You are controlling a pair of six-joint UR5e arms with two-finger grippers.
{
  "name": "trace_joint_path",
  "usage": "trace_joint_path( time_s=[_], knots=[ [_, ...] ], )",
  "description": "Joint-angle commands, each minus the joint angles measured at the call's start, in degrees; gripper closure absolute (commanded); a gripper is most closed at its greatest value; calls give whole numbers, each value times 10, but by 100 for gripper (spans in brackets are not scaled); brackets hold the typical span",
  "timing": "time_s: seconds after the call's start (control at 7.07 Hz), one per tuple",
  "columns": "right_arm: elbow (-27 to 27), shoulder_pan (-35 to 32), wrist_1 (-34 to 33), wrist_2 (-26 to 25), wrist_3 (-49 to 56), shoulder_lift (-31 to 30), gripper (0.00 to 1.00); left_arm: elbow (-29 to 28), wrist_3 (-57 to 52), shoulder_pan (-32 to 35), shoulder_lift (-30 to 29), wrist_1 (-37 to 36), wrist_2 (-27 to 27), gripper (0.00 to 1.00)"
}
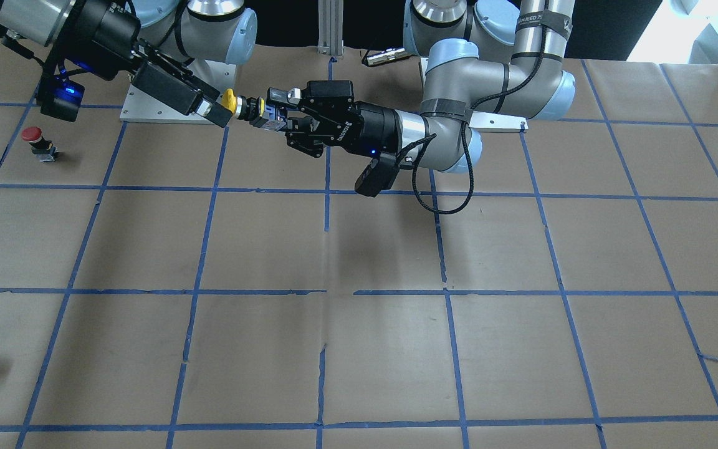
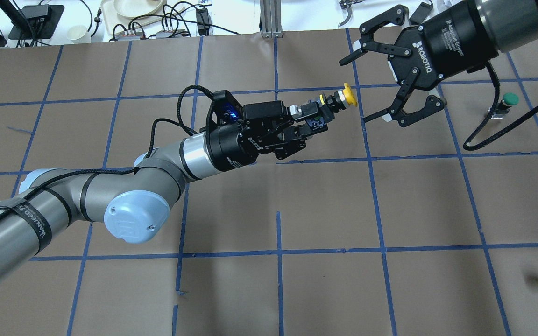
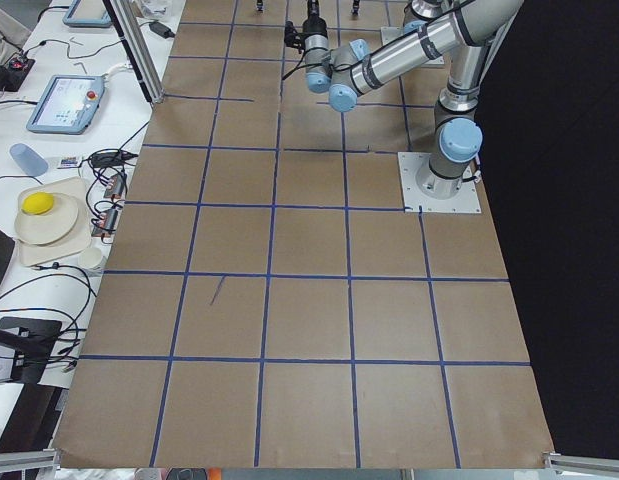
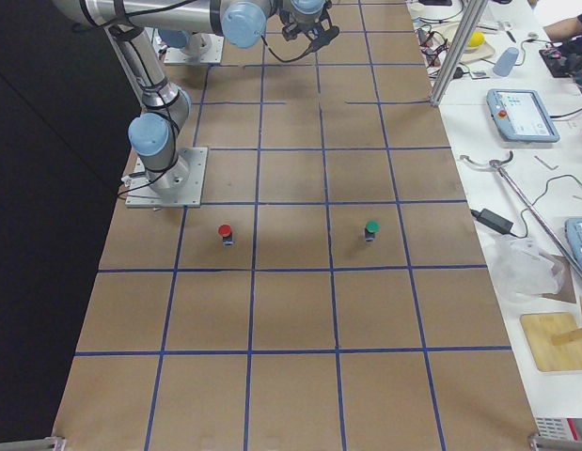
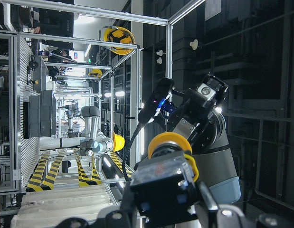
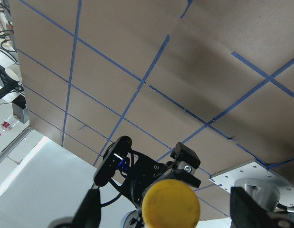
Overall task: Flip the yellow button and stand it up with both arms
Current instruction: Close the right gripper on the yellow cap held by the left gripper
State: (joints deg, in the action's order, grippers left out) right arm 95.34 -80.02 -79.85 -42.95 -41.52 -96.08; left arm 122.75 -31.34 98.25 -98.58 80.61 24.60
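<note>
1. Left hand (image 2: 315, 119) is clamped on the grey base end of the yellow button (image 2: 339, 99). The button lies level in mid-air, well above the bench (image 2: 325, 210), with its cap pointing straight out from this hand.
2. Right hand (image 2: 356, 89) is spread wide. The cap sits in the gap between its fingers (image 6: 244, 211) and touches neither. The right wrist view shows it roughly centred.
3. Judged step: hand-over, so the right hand takes the cap end and the button can be turned over.
4. Risk A: the right hand closes on the cap alone. The cap is round and looks smooth, so the pads could squeeze it out forwards. Cause: gripping at the rim instead of the black body behind it.
5. Risk B: the right hand's fingertips strike the left hand's. Cause: very little body shows between the cap and the left hand.
6. Risk C: the left hand lets go before the right grip is firm. The button would fall to the bench and likely roll.
7. Risk D: an off-axis grip. The button would sit tilted in the right hand, meet the bench on a base edge and topple.
8. Red button (image 1: 33, 138) and green button (image 2: 509, 99) stand on the bench, apart from both hands.
</note>
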Motion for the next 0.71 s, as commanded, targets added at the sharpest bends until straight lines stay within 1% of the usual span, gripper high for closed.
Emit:
trace_joint_path(
  time_s=[0.0, 0.14, 0.28, 0.42, 0.57],
  knots=[
    [3, -8, 0, 1, -1, -1, 15, -1, 0, 0, 0, 0, 0, 76],
    [3, -8, 0, 0, -1, 0, 29, -1, 1, 0, 0, 0, 0, 76],
    [2, -7, 0, -1, -1, 3, 48, -1, 1, 0, 0, 0, 0, 76],
    [1, -7, 0, 1, -1, 3, 64, -1, 1, 0, 0, 0, 0, 75],
    [0, -6, 0, 4, 0, 3, 75, -1, 1, 0, 1, 0, 0, 72]
  ],
)
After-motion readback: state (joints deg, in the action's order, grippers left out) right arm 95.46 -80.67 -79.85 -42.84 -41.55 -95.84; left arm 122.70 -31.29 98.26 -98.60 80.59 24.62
